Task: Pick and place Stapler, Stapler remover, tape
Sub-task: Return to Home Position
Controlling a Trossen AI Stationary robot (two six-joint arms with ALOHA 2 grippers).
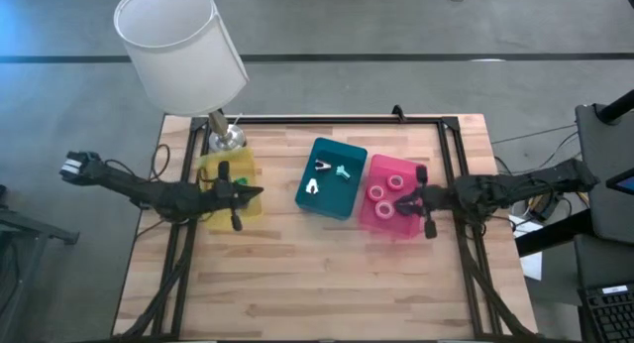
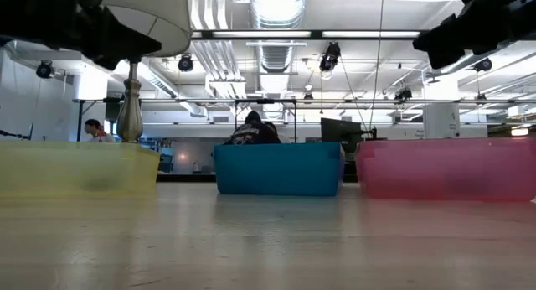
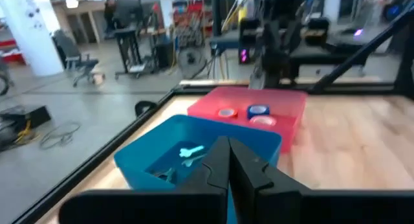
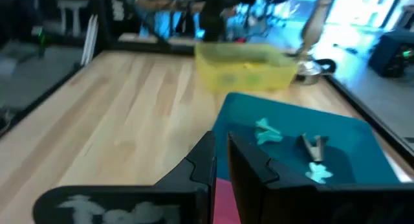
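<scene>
Three bins stand in a row across the table: yellow (image 1: pixel 220 168), teal (image 1: pixel 332 189) and pink (image 1: pixel 381 224). The pink bin holds the tape: red-pink rolls (image 1: pixel 376 192) and a blue one (image 3: pixel 257 111). Pale staple removers (image 1: pixel 322 168) lie on the teal bin's floor. A bit of green (image 1: pixel 238 182) shows in the yellow bin; whether it is the stapler I cannot tell. My left gripper (image 1: pixel 256 192) hangs shut over the yellow bin's right side, holding nothing. My right gripper (image 1: pixel 400 206) hangs shut over the pink bin, also holding nothing.
A lamp with a white shade (image 1: pixel 178 46) stands on its metal base (image 1: pixel 226 137) at the far left, just behind the yellow bin. A black frame (image 1: pixel 327 119) runs around the table. Bare wood (image 1: pixel 317 274) lies on the near side of the bins.
</scene>
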